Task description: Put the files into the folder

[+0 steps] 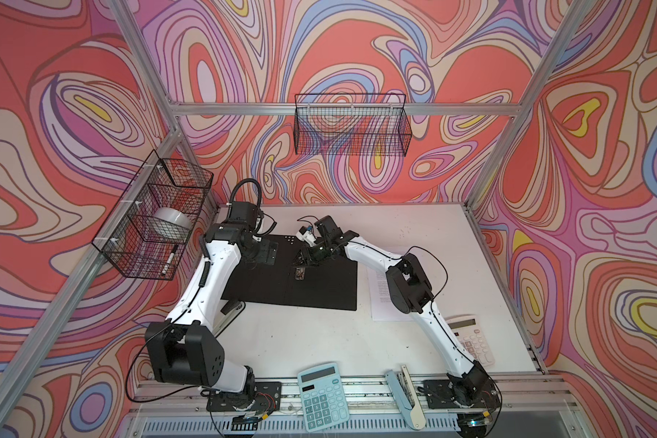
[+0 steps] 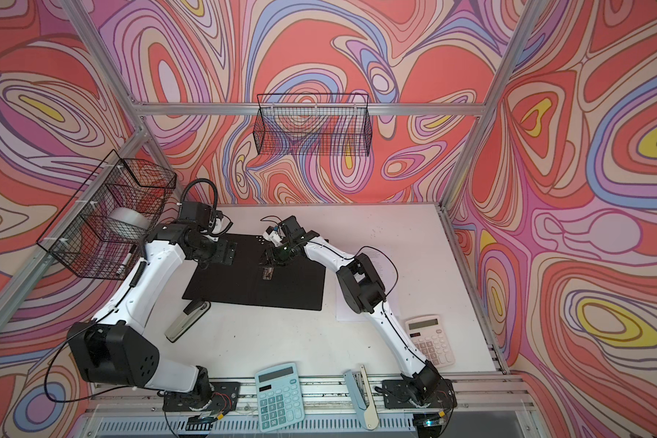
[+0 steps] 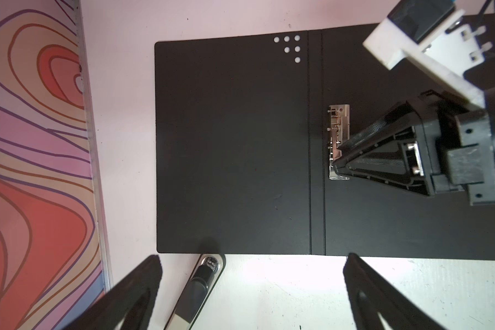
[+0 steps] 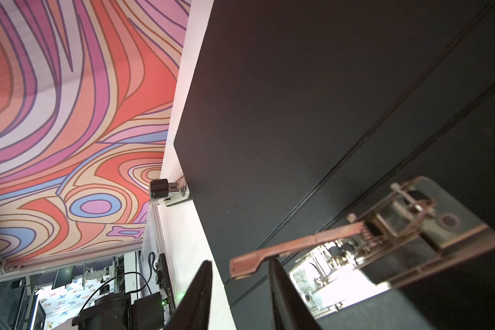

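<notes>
Near edge of the table [image 1: 281, 349]: teal calc [image 1: 323, 396] and a pale-blue tool [image 1: 404, 398] lie on the front rail btwn the arm bases. White calc [image 1: 471, 339] sits at the right, beside the R arm's lower link.

Further in, a black/silver stapler [image 2: 184, 322] lies w/ its head just at the folder's near left corner.

The folder [image 1: 327, 284] lies open & flat mid-table, black inside up. Its metal clip [image 3: 337, 125] sits on the right half, just beside the spine, lever raised.

L gripper [image 3: 253, 257] hangs above the folder's near edge on the left half, jaws wide apart, holding nothing.

R gripper [image 3: 335, 160] points down at the clip. In the right wrist view its jaws stand partly apart w/ the lever's tip [image 4: 243, 265] btwn them; can't tell if either finger touches it.

The files [image 1: 378, 303] lie flat on the table just right of the folder, outside it, partly under the R arm.

Far side: a wire basket [image 1: 129, 258] on the left frame holds a white roll [image 1: 171, 223] & a marker [image 1: 169, 259]. A 2nd wire basket [image 1: 351, 125] hangs on the back rail.
</notes>
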Robot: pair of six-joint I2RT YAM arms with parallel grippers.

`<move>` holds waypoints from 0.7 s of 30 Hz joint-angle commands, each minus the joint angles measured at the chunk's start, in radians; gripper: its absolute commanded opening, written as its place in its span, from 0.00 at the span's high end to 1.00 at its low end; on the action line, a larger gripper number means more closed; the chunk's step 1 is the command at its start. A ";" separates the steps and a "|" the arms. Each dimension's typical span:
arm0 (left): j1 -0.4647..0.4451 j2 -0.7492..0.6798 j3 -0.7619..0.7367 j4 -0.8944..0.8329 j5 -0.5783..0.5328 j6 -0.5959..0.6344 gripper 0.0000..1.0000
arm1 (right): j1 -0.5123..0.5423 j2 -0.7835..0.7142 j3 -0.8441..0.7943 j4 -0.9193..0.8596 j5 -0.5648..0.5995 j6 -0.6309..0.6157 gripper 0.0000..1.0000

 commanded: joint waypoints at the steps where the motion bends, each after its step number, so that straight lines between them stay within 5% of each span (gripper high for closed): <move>1: -0.009 -0.011 -0.018 0.002 0.011 -0.012 0.00 | -0.012 0.007 0.026 0.029 0.002 0.010 0.64; 21: -0.037 -0.003 -0.053 0.041 0.044 0.012 0.00 | -0.114 0.106 0.146 0.187 -0.045 0.181 0.62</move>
